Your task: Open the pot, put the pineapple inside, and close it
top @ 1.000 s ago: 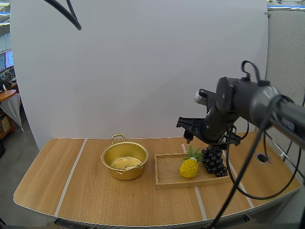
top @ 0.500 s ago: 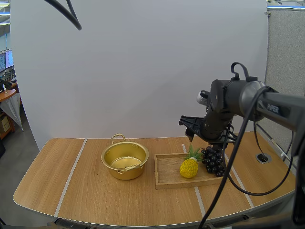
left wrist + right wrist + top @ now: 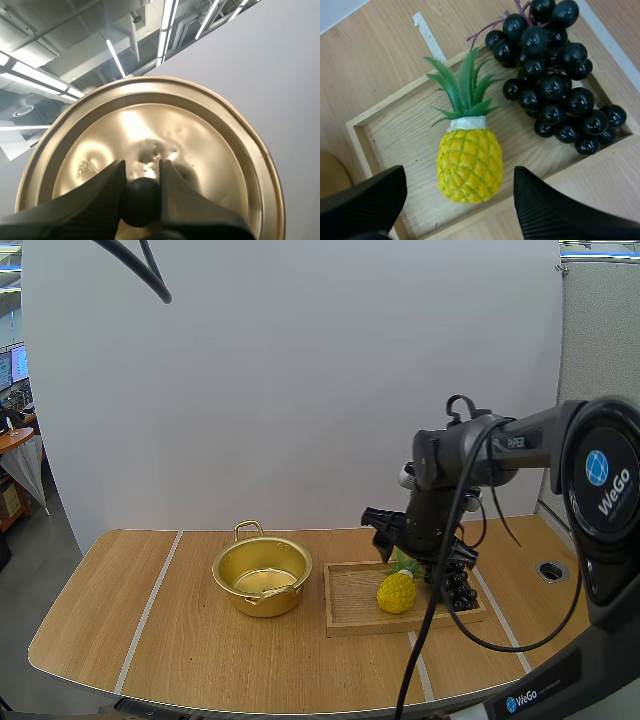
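Two arms at work. Left gripper point(image 3: 141, 170) pinches the knob point(image 3: 141, 200) of the lid point(image 3: 200, 145), so the pot point(image 3: 262, 575) stands open. Right gripper point(image 3: 457, 175), fingers spread, hangs over the pineapple point(image 3: 469, 165) in the wooden tray point(image 3: 400, 130), at the pot's 3 o'clock, probably lining up a grasp.

Light wooden table point(image 3: 180, 640), pale-striped. On it: round golden metal pot point(image 3: 262, 577), lidless; rectangular wooden tray point(image 3: 350, 597) just beside. Dark round spot point(image 3: 550, 571), possibly a hole.
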Action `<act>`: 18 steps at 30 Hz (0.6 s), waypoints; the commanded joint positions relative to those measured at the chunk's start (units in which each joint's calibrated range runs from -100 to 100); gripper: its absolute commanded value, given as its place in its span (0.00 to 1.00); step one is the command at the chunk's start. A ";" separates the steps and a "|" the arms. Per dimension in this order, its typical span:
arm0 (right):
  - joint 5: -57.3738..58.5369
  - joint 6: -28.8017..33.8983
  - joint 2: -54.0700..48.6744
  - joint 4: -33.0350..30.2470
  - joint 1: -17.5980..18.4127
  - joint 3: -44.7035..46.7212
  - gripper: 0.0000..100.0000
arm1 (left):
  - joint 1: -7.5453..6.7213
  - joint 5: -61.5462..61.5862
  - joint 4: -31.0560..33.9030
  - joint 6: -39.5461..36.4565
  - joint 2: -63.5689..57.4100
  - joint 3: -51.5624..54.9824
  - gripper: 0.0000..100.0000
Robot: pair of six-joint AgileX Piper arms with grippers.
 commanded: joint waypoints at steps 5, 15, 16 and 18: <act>-3.52 5.43 3.08 -3.88 1.98 -0.43 1.00 | -0.17 -2.20 0.01 -0.60 -0.30 -0.44 0.00; -6.77 8.49 7.32 -6.57 1.98 -0.43 1.00 | -0.17 -2.20 0.01 -0.60 -0.30 -0.44 0.00; -7.80 8.49 7.81 -6.57 1.98 -0.43 1.00 | -0.17 -2.20 0.01 -0.60 -0.30 -0.44 0.00; -9.03 9.15 9.07 -6.57 1.98 -0.43 1.00 | -0.17 -2.20 0.01 -0.60 -0.30 -0.44 0.00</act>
